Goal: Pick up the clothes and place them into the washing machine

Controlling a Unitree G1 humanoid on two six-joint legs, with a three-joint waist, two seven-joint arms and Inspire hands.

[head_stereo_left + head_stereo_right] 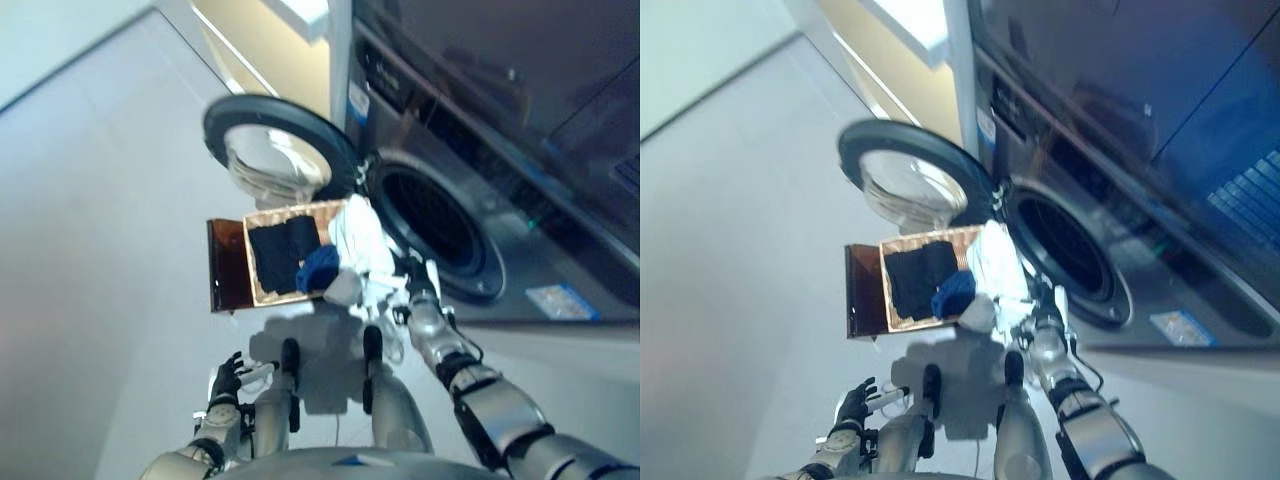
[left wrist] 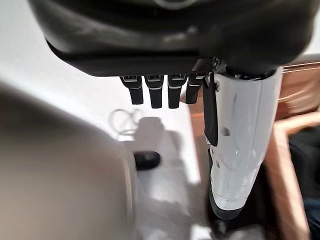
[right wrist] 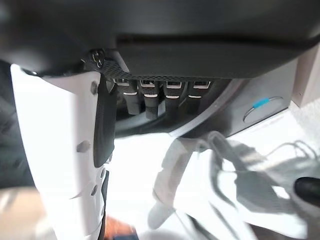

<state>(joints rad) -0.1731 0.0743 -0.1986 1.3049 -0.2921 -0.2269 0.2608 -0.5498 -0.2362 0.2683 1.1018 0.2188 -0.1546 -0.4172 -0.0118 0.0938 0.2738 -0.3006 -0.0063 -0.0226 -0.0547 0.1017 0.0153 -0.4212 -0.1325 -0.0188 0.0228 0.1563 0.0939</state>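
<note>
Above a white garment [image 1: 358, 235] at the drum's rim, the right hand [image 1: 418, 290] has its fingers straight and open (dark and blue clothes remain in the basket [image 1: 262, 290], nine o'clock of the washing machine [image 1: 440, 220]). Left hand [image 1: 226, 380] hangs low, fingers relaxed.

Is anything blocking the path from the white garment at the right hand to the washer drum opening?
Nothing visible does. The washer door is swung open to the left, clear of the drum opening. The white garment lies at the right hand, between the wooden basket and the opening. The left hand sits low, away from it.
</note>
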